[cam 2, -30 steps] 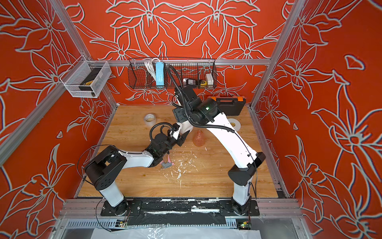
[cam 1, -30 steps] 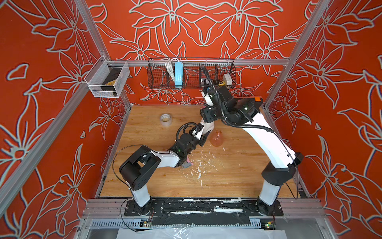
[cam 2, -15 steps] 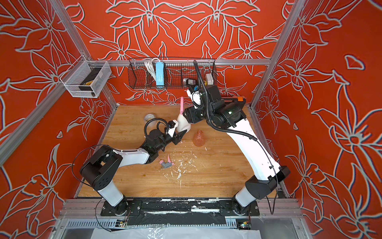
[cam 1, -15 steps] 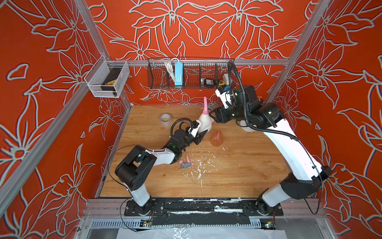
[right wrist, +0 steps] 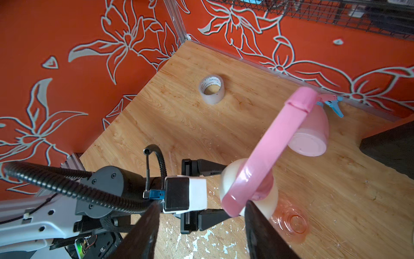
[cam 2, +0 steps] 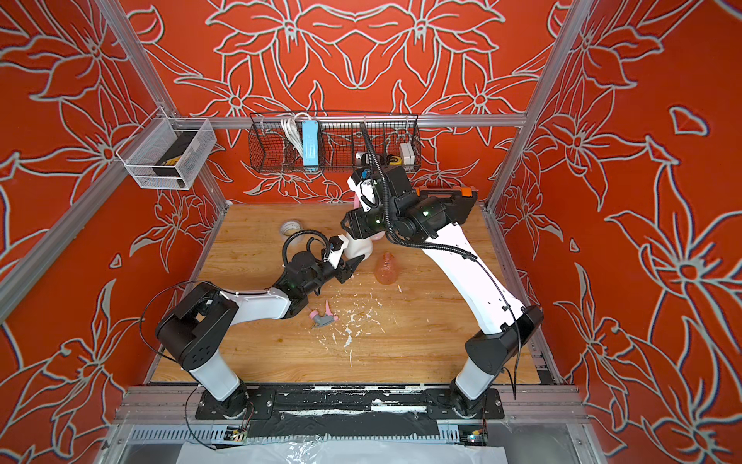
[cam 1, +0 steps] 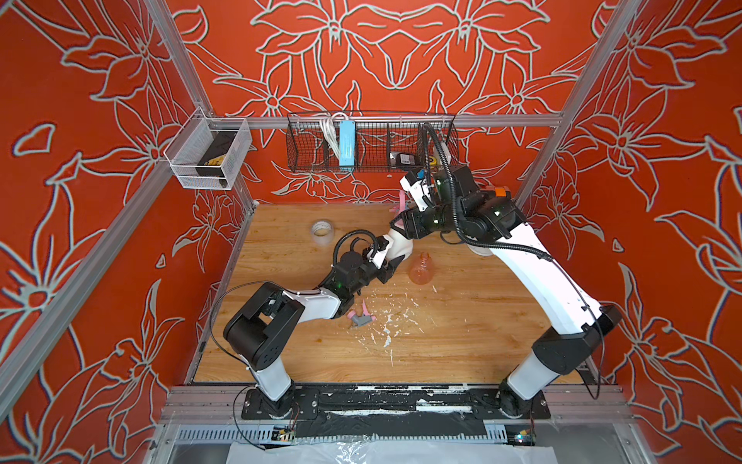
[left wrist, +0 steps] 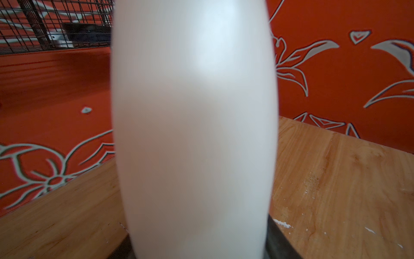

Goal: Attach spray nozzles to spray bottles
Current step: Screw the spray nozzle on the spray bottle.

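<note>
Cream bottle [left wrist: 195,134], pinched by left jaws. Pink nozzle [right wrist: 268,143], sitting atop it; right jaws spread either side, gap showing. Orange bottle [cam 1: 420,273], upright on counter [cam 1: 461,341] nearby.

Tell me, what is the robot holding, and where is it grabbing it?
The left gripper squeezes the cream-white bottle around its wide body. The right gripper stands open around the pink nozzle on top, gripping nothing.

Place: robot test cell in a lab | Robots: left arm [cam 1: 309,305] and right arm [cam 1: 534,273], white and black, bolted to a black rail [cam 1: 401,401] along the front edge of the wooden counter [cam 1: 441,349] | Enclosure: aluminium frame posts [cam 1: 174,52], red floral walls [cam 1: 401,48] | Storage: wire basket [cam 1: 369,160] of cables above the back edge, mesh tray [cam 1: 192,176] above the back-left corner
</note>
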`<act>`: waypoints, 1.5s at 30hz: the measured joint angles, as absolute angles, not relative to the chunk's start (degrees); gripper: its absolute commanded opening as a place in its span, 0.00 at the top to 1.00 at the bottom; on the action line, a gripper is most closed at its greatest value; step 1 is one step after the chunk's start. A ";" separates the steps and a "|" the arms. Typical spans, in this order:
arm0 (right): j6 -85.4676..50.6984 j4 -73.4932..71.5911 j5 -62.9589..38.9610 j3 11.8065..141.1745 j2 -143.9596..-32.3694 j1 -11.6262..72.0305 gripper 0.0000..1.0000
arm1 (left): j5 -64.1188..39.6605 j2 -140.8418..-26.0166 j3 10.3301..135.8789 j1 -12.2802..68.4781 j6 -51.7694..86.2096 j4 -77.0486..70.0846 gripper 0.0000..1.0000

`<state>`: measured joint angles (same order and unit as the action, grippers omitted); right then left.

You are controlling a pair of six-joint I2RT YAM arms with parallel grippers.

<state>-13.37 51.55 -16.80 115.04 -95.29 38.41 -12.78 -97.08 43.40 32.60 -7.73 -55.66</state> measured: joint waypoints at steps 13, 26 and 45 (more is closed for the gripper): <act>-13.72 54.00 -16.80 122.89 -100.90 41.98 0.36 | -12.82 -96.86 43.55 32.58 -8.86 -54.89 0.64; -11.03 45.08 -24.84 113.56 -90.04 25.02 0.03 | -23.03 -95.31 41.23 29.41 -8.51 -57.95 0.63; -21.43 19.40 -54.85 94.74 -91.81 19.46 0.50 | -34.33 -94.76 41.74 26.98 -3.55 -58.13 0.62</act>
